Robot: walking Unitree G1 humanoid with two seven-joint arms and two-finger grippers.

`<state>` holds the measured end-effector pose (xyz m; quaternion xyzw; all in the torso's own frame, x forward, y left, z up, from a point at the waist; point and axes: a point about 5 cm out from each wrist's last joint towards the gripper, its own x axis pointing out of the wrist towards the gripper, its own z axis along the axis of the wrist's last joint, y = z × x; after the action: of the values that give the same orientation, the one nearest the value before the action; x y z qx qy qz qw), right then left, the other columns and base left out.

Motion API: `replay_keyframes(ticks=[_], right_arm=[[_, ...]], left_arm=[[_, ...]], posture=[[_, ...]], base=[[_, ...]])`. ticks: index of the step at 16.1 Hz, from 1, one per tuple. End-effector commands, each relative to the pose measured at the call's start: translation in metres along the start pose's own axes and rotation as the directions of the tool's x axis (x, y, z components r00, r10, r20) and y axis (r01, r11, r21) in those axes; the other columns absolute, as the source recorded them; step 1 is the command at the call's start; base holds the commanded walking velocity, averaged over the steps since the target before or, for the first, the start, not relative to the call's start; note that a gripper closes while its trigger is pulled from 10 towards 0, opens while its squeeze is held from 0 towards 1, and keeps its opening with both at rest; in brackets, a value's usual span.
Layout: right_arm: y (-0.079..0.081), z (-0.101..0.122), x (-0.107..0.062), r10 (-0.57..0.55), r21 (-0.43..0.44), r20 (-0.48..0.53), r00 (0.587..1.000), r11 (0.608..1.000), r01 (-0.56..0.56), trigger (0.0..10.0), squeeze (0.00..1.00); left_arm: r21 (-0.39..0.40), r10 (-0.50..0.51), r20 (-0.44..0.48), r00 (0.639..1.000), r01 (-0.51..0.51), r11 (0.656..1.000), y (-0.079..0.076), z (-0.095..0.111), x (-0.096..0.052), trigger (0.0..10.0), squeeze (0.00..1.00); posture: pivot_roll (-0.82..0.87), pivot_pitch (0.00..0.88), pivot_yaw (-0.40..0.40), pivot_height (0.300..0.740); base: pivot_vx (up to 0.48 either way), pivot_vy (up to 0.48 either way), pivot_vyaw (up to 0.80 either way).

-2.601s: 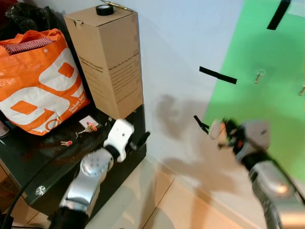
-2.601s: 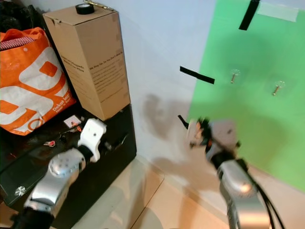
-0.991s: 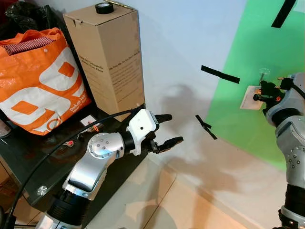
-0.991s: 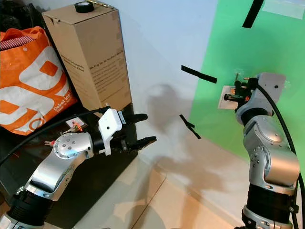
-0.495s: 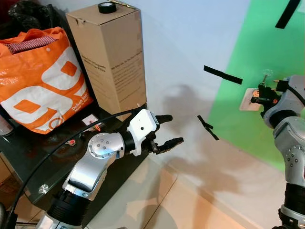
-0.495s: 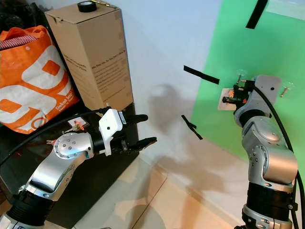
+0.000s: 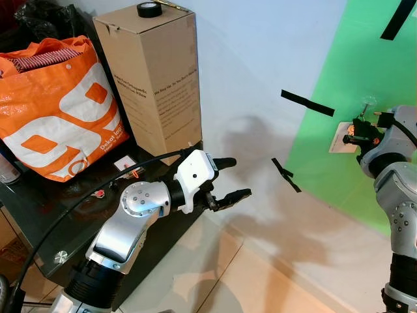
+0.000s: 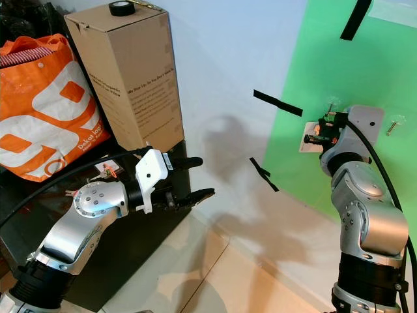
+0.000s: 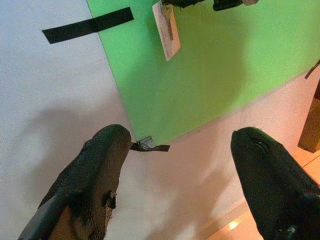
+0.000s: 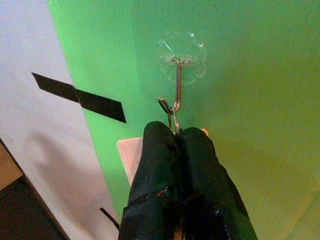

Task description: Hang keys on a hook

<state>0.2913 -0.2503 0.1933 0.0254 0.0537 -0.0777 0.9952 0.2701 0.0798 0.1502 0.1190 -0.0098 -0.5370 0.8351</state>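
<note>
Keys going onto a hook on the green board.

The keys (image 10: 167,107), with their white tag (image 8: 311,139) hanging beside them, are being held up against the clear suction hook (image 10: 180,60) on the green board (image 7: 365,59), their ring touching the hook's metal wire; the right gripper (image 10: 177,131) is pinching them with its fingers (image 10: 160,150) pressed fully together. A second hook (image 8: 391,124) is sitting further along the board. The left gripper (image 7: 231,177) is hovering over the floor near the desk (image 7: 39,222) with its fingers spread wide and holding nothing. On the desk are standing an orange bag (image 7: 58,111) (striped cloth showing in its mouth) and a cardboard box (image 7: 156,78) with a tape roll (image 7: 149,9) on top.
</note>
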Motion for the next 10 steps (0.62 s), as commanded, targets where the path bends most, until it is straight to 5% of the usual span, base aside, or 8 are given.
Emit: replay_keyframes(ticks=[1, 2, 3, 4, 10], right_arm=[[0.000, -0.004, -0.001, 0.009, 0.018, -0.018, 1.000, 1.000, -0.009, 10.0, 0.00], [0.003, -0.002, -0.002, 0.029, 0.030, -0.004, 1.000, 0.999, -0.029, 10.0, 0.36], [0.003, -0.002, -0.003, 0.032, 0.034, -0.002, 0.999, 0.999, -0.032, 10.0, 0.36], [0.003, -0.002, -0.004, 0.030, 0.046, 0.001, 1.000, 0.998, -0.031, 10.0, 1.00], [0.001, 0.000, -0.014, 0.046, 0.067, 0.077, 0.996, 0.996, -0.051, 10.0, 1.00]], left_arm=[[0.013, -0.017, 0.026, 1.000, 0.016, 1.000, 0.000, 0.008, 0.001, 10.0, 0.00], [-0.003, -0.020, 0.057, 0.998, 0.021, 1.000, 0.000, 0.012, 0.002, 10.0, 0.00], [-0.005, -0.021, 0.063, 0.998, 0.022, 1.000, 0.000, 0.013, 0.003, 10.0, 0.00], [-0.013, -0.019, 0.088, 0.996, 0.020, 1.000, 0.000, 0.017, 0.004, 10.0, 0.00], [-0.019, -0.022, 0.096, 0.995, 0.024, 1.000, -0.001, 0.017, 0.004, 10.0, 0.00]], posture=[[-0.20, 0.000, 0.054, 0.740], [-0.20, 0.000, 0.056, 0.740], [-0.20, 0.000, 0.056, 0.740], [-0.20, 0.000, 0.056, 0.740], [-0.20, 0.000, 0.054, 0.740]], base=[[0.000, 0.000, 0.00], [0.000, 0.000, 0.00], [0.000, 0.000, 0.00], [0.000, 0.000, 0.00], [0.000, 0.000, 0.00]])
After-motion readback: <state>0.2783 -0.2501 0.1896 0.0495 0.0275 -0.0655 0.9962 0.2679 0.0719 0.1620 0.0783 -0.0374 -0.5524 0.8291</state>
